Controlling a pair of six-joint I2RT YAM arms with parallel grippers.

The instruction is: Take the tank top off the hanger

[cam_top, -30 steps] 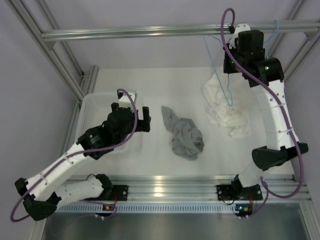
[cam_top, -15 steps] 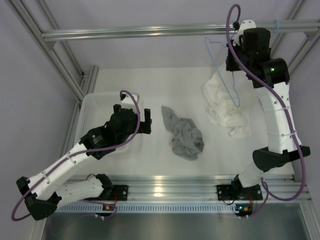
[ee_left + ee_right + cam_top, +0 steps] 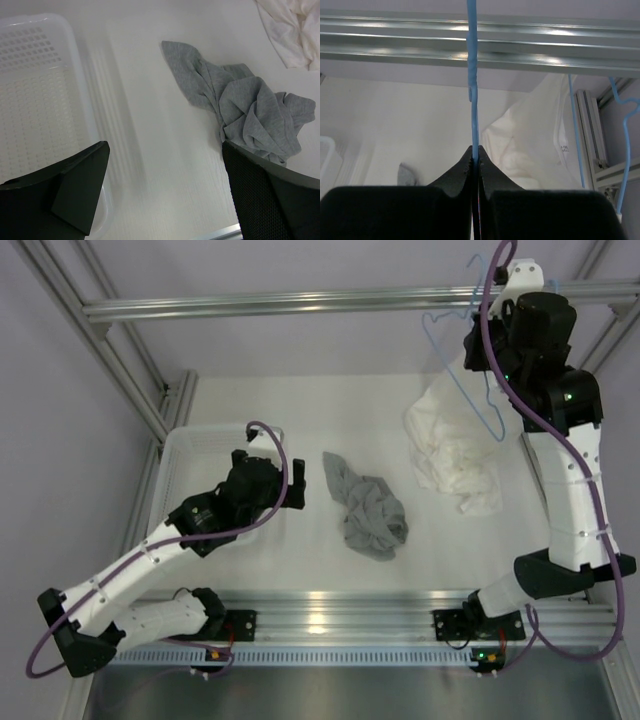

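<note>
Right wrist view: my right gripper (image 3: 475,150) pinches the hanger (image 3: 472,75); I should grip firmly, clearing the rail (image 3: 395,50) at twelve o'clock. A grey cloth (image 3: 368,508) lies mid-table, three o'clock of my wide-spread left gripper (image 3: 297,486).

Walls: plain pale lilac-grey panels (image 3: 60,470) on the left, far and right sides.
Table: matte white top (image 3: 330,405), evenly lit, with soft shadows.
Overhead: aluminium crossbar (image 3: 280,303) across the far side; diagonal strut (image 3: 97,340) at the left corner.
Near edge: slotted aluminium rail (image 3: 340,606) catching bright reflections.
</note>
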